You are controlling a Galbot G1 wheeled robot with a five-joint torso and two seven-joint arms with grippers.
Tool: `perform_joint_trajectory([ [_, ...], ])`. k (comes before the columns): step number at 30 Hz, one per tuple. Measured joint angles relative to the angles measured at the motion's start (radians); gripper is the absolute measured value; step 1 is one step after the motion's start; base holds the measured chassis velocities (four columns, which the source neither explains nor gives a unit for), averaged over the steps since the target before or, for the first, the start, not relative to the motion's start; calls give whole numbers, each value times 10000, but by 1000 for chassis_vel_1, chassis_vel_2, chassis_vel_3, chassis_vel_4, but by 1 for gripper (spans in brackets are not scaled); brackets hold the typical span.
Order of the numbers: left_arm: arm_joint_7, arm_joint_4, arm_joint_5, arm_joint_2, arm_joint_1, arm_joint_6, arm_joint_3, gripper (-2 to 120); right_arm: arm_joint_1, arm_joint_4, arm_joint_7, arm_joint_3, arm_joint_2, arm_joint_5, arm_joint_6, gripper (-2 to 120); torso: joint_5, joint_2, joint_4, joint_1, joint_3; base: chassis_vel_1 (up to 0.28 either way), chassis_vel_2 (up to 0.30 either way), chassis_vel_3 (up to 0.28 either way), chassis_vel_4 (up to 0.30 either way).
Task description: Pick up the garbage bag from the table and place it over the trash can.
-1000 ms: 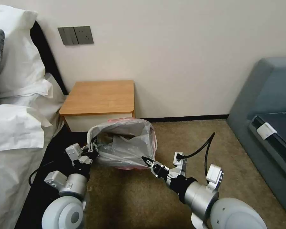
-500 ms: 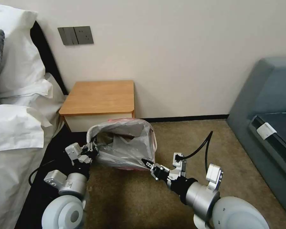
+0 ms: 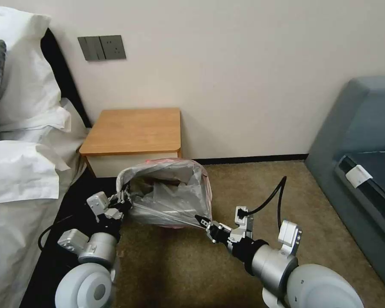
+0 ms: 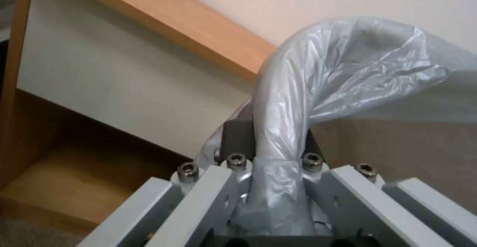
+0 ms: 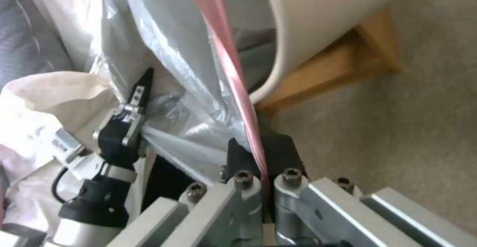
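The garbage bag (image 3: 167, 196), crinkly grey plastic with a pinkish-red edge, hangs open between my two grippers in front of the table (image 3: 132, 130). My left gripper (image 3: 123, 201) is shut on the bag's left edge; in the left wrist view a bunched strip of the bag (image 4: 283, 90) runs between its fingers. My right gripper (image 3: 201, 221) is shut on the near right edge, and the red edge (image 5: 231, 79) passes between its fingers. The cream trash can (image 5: 318, 23) stands just beyond the bag in the right wrist view; the bag covers it in the head view.
A bed with white sheets (image 3: 21, 171) lies close on the left. A grey sofa (image 3: 363, 141) stands at the right. Brown carpet (image 3: 252, 184) lies open between them. The table's white drawer front (image 4: 99, 83) and low shelf (image 4: 59, 180) are just behind the left gripper.
My right gripper has shifted slightly down and to the right, drawing the bag's front edge lower. The left gripper has barely moved.
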Motion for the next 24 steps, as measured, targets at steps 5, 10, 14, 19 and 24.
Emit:
perform_joint_trajectory([
  [5, 94, -13, 0, -8, 93, -43, -27, 5, -53, 0, -4, 63, 35, -388, 36, 0, 0, 0, 0, 0, 0, 0, 0, 0, 0],
  [10, 175, -49, -10, -15, 128, -123, -36, 5, -83, 0, -72, 67, 54, -916, 70, 0, 0, 0, 0, 0, 0, 0, 0, 0, 0],
  [14, 227, -52, -18, -13, 154, -156, -63, 5, -83, 0, -118, 64, 76, -1378, 71, 0, 0, 0, 0, 0, 0, 0, 0, 0, 0],
  [19, 367, -52, -15, -8, 266, -219, -116, 5, -103, 0, -128, 63, 102, -1862, 176, 22, -1, 0, 0, 0, 0, 0, 0, 0, 0],
  [24, 430, -68, -8, -6, 297, -234, -114, 5, -100, 0, -167, 52, 151, -2117, 285, 36, -1, 0, 0, 0, 0, 0, 0, 0, 0],
])
